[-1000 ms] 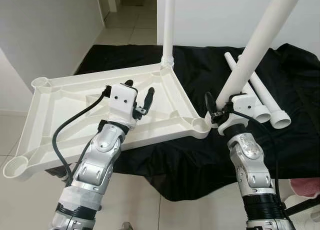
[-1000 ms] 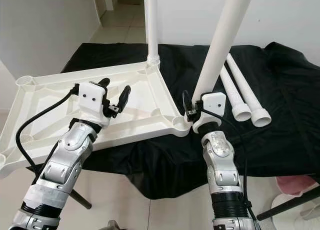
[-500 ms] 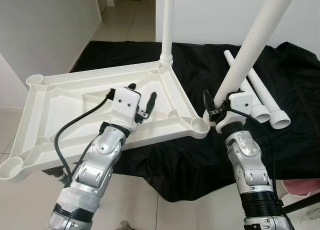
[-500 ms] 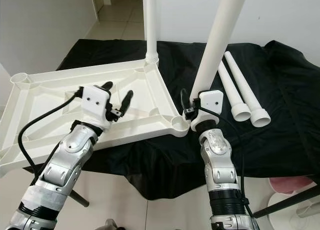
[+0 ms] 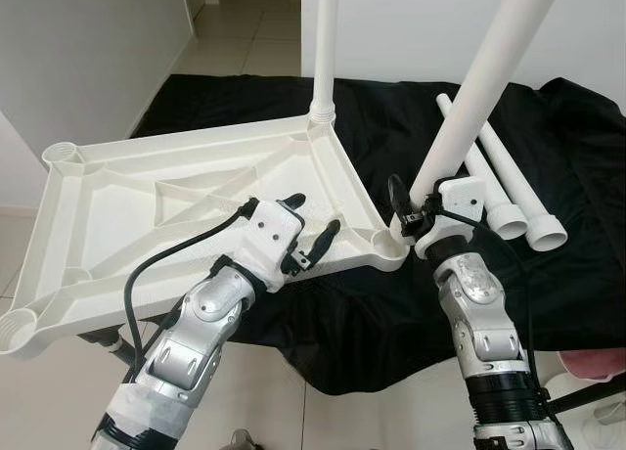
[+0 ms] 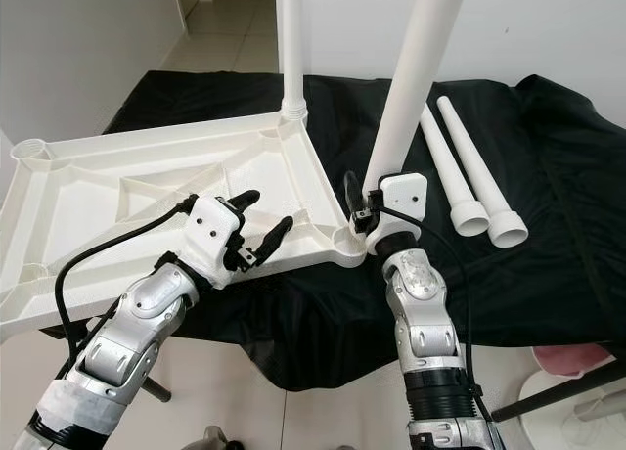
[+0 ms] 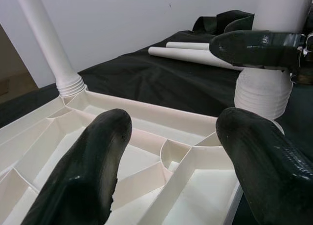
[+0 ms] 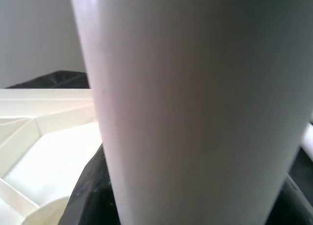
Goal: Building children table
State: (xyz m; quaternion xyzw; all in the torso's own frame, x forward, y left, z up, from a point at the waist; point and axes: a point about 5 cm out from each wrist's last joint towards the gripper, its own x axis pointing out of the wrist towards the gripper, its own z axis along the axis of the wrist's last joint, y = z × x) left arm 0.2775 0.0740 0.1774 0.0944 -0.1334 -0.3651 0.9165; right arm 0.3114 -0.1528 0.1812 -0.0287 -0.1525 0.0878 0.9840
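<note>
The white tabletop (image 5: 117, 191) lies upside down, ribs up, partly on a black cloth. One white leg (image 5: 321, 59) stands upright in its far right corner. My right gripper (image 5: 417, 208) is shut on a second leg (image 5: 481, 83), whose ribbed end (image 7: 264, 95) sits at the near right corner socket (image 5: 389, 245), leaning slightly. My left gripper (image 5: 313, 212) is open just over the tabletop's near edge, left of that socket, with nothing between its fingers (image 7: 85, 171). In the right wrist view the held leg (image 8: 195, 107) is very close.
Two loose white legs (image 5: 504, 181) lie side by side on the black cloth (image 5: 391, 127) to the right. The tabletop's left part overhangs the tiled floor (image 5: 59, 391). A white wall (image 5: 78, 49) stands at the left. A dark stand leg (image 6: 558, 391) shows at lower right.
My left gripper has moved right and nearer, from over the tabletop's middle to its near edge by the corner socket. The right gripper keeps its hold on the leg.
</note>
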